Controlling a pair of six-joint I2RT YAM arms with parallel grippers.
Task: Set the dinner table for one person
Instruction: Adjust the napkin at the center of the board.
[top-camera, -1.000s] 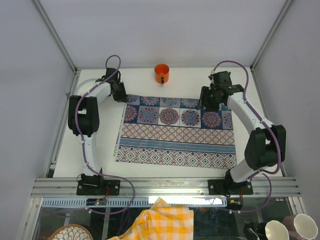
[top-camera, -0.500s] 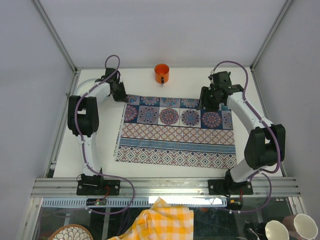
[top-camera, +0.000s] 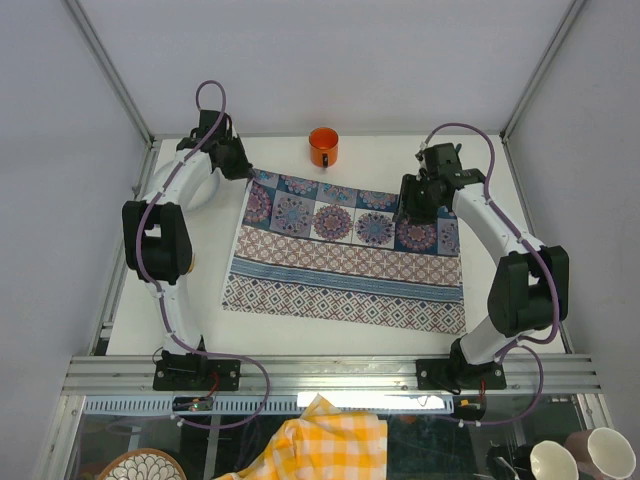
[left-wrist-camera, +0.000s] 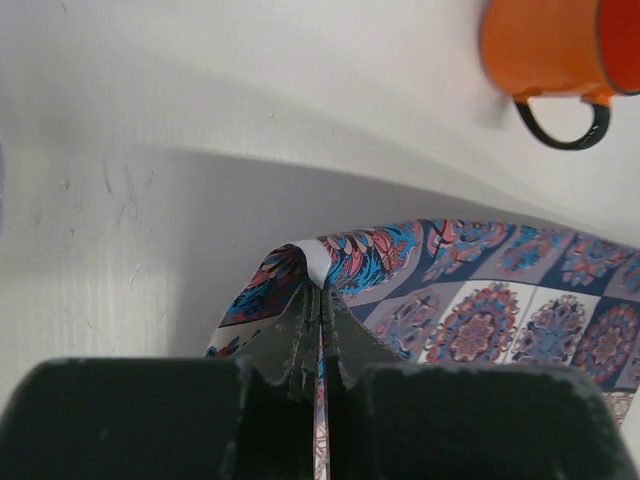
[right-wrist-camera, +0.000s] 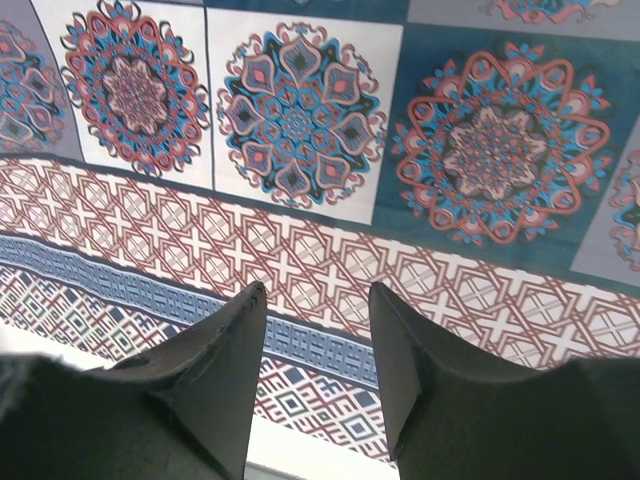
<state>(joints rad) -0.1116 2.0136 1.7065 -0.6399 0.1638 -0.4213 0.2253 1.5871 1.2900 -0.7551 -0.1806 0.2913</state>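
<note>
**Desk survey: cloth corner pinched on the left, mug at the far edge**

The white desk (top-camera: 385, 160) carried a blue-and-purple tile-print cloth (top-camera: 345, 270) over its middle. The cloth lay askew, with its far edge sloping nearer from left to right.

Left jaws were closed tight on the cloth's far-left corner. In the left wrist view the two dark fingers (left-wrist-camera: 290, 350) met with the fabric edge pinched between them. The corner rose off the desk in a small fold.

The left arm (top-camera: 175, 180) reached to the far-left part of the desk.

Right jaws stood partly apart, pointed down over the far-right part of the cloth. Only the pattern showed between the fingers (right-wrist-camera: 225, 370). Could not tell whether the tips touched the fabric. The right arm (top-camera: 490, 225) curved in from the right side.

Containers:
- An orange mug (top-camera: 323, 147) with a dark handle stood upright on bare desk. It was just beyond the cloth's far edge, apart from it, and nearer the left jaws than the right. From above its inside showed orange like the outside, with no contents made out.
- Pale cups (top-camera: 553, 462) sat below the near rail at the bottom right. Their contents could not be told.
- A patterned bowl (top-camera: 140, 468) sat below the rail at the bottom left, mostly cut off by the view.

A yellow checked cloth (top-camera: 325, 440) lay bunched below the near rail, between the two arm bases.
</note>
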